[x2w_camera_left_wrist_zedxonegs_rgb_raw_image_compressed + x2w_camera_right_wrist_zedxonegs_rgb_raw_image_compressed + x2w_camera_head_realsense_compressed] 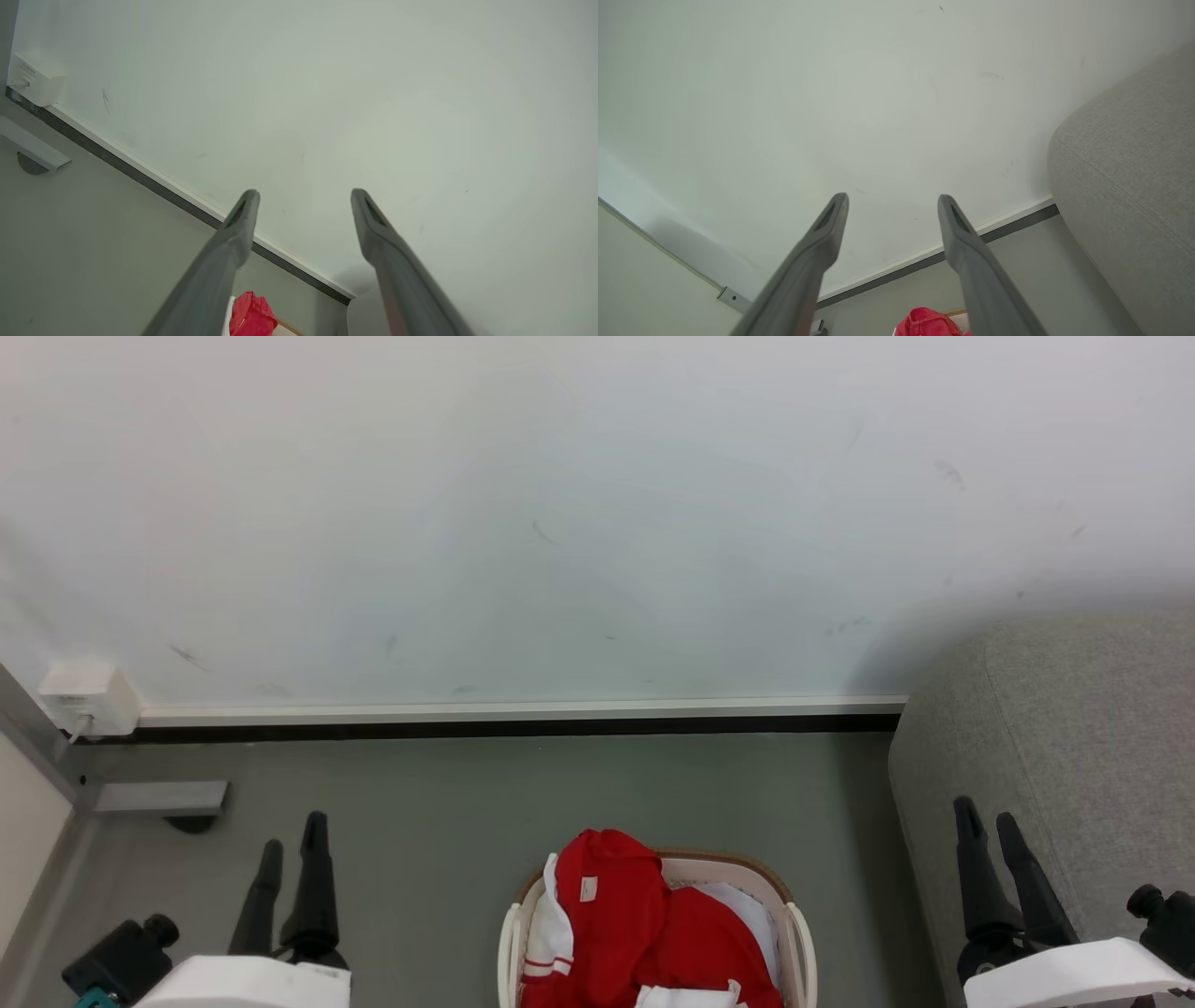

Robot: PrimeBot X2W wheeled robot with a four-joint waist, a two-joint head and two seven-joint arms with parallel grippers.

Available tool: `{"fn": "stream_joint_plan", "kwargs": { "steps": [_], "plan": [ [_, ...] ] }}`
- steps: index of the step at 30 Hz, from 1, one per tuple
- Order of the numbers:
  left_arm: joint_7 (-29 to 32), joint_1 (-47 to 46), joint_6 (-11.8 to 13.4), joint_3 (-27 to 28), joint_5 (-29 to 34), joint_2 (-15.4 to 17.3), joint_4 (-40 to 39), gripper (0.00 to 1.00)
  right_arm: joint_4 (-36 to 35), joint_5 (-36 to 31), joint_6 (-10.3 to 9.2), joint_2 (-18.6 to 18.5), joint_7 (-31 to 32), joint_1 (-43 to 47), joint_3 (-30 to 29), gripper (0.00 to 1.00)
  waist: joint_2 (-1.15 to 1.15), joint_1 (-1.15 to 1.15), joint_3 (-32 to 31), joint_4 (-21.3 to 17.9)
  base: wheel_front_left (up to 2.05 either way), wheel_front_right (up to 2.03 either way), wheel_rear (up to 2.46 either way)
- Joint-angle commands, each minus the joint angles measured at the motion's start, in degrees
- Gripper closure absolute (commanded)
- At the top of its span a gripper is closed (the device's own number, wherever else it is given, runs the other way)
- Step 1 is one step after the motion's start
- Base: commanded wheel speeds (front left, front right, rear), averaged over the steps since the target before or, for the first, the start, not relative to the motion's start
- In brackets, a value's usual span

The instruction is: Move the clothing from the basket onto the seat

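The left gripper (293, 835) and right gripper (985, 814) hang empty, fingers spread. Between them, the clothing (644, 924) lies heaped in the basket (801, 933); its white label (588, 889) is too small to read. The seat (1074, 756) stands at right.

**Dark fingers, white shells**

Left of the basket (799, 941), the left gripper (294, 831) has two long, dark grey fingers (219, 266) that taper to rounded tips. Each has a narrow slot on its inner face. They rise from a glossy white shell (247, 982) beside a black camera block (126, 954) with a teal edge. Right of the basket, the right gripper (985, 810) looks alike, with its own white casing (1064, 975) and a black knobbed camera (1162, 915).
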Motion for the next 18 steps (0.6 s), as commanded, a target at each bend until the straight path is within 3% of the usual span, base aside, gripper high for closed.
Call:
{"fn": "stream_joint_plan", "kwargs": {
  "steps": [1, 18],
  "plan": [
    [-0.5, -0.1, 0.1, 0.0, 2.0, 0.5, -1.0, 0.0, -0.4, -1.5, -0.05, -0.6, -0.4, -1.2, 0.4, 0.0, 0.0, 0.0, 0.0, 0.0, 0.0, 0.0, 0.0],
    [-3.3, 0.6, 0.2, -1.2, 14.4, 0.7, -1.0, 0.0, 1.8, -13.1, -0.07, -0.6, -3.2, -1.8, 2.1, 0.0, 0.0, 0.0, -0.2, -0.5, 0.0, 0.0, 0.0]
  ]
}}
